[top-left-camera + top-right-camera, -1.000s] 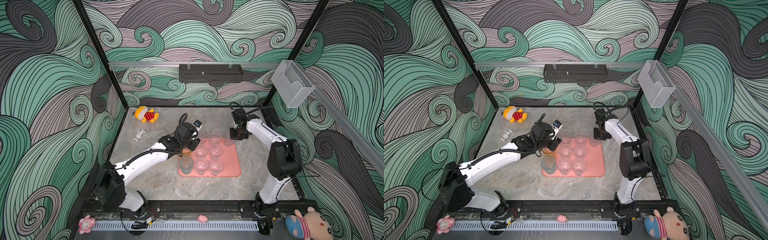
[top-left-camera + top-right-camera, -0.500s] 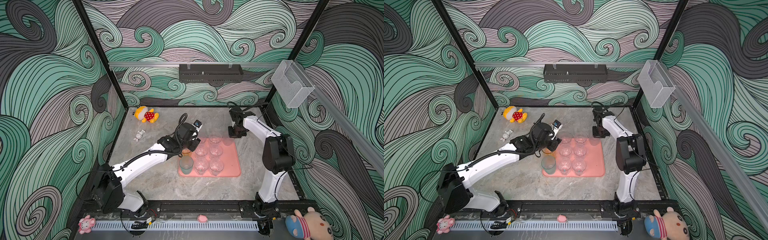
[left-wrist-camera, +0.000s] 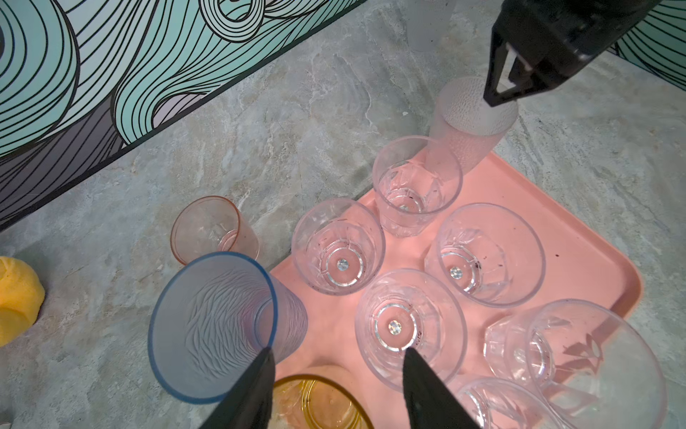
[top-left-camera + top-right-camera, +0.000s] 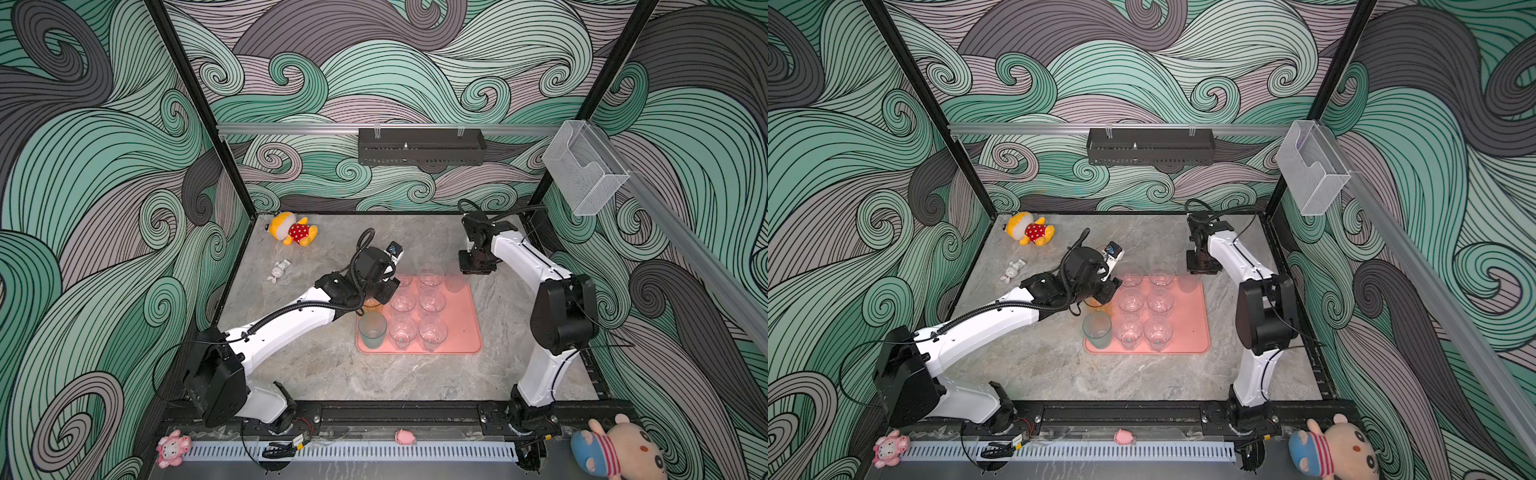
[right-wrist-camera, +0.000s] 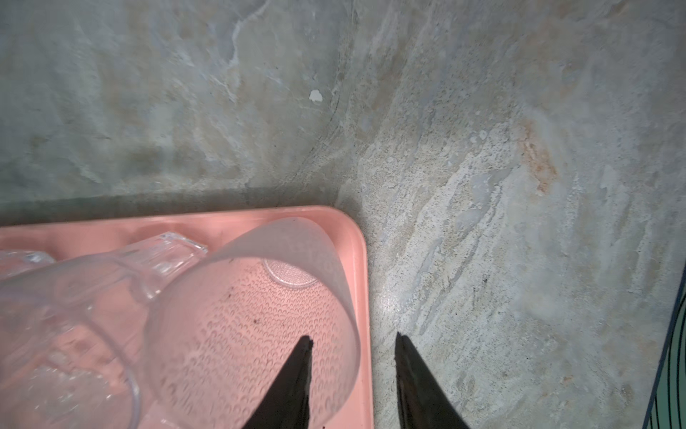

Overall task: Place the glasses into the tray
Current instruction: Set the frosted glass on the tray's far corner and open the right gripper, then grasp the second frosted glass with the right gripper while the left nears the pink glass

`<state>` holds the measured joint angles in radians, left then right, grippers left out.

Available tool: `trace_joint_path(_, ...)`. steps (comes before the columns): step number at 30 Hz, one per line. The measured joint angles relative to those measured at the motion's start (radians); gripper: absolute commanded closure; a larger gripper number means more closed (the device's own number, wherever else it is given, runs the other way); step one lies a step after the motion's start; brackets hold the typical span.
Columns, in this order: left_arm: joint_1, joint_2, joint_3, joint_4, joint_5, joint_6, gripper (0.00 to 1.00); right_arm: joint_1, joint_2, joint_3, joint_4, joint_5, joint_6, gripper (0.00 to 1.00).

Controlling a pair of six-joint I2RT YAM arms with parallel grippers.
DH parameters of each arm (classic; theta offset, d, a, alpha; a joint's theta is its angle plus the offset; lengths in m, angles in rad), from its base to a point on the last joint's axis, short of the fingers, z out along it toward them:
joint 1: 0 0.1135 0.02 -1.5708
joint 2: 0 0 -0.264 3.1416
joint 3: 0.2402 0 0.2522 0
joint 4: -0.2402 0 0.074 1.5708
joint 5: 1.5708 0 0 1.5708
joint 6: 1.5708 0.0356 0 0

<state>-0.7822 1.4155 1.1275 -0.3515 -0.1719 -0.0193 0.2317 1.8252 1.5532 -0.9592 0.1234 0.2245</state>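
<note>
The salmon-pink tray (image 4: 461,328) (image 3: 579,260) holds several clear glasses (image 4: 431,300) in rows and a teal glass (image 4: 372,330) at its front left corner. A frosted dimpled glass (image 5: 241,315) (image 3: 471,122) stands in the back right corner. My right gripper (image 5: 352,337) (image 4: 473,270) is open over its rim, one finger inside and one outside, both clear of the wall. My left gripper (image 3: 337,352) (image 4: 384,291) is open astride a yellow-orange glass (image 3: 319,403) at the tray's left edge, with a gap at one finger. A blue-rimmed glass (image 3: 215,327) stands beside it.
A small pink glass (image 3: 213,230) stands on the table just off the tray. An orange-and-red plush (image 4: 293,232) and a small white toy (image 4: 277,271) lie at the back left. A clear box (image 4: 584,172) hangs on the right wall.
My right gripper's jaws have spread apart and let go of the frosted glass's rim, and that arm has shifted a little. The left arm has not moved.
</note>
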Motion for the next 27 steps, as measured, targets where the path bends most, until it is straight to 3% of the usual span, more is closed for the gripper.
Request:
trace_joint_path(7,0.000,0.000,0.000,0.000,-0.041,0.000,0.42,-0.032,-0.119,0.069,0.028,-0.008,0.069,0.60)
trace_joint_path(13,0.016,-0.052,-0.025,0.000,-0.169,0.034,0.40,-0.160,-0.119,0.066,0.126,-0.051,0.187,0.59)
trace_joint_path(21,0.253,-0.217,-0.110,0.045,-0.210,-0.016,0.39,-0.267,0.083,0.146,0.209,-0.075,0.312,0.51)
trace_joint_path(27,0.350,-0.176,-0.148,0.060,-0.218,-0.128,0.33,-0.301,0.228,0.209,0.224,-0.090,0.370,0.50)
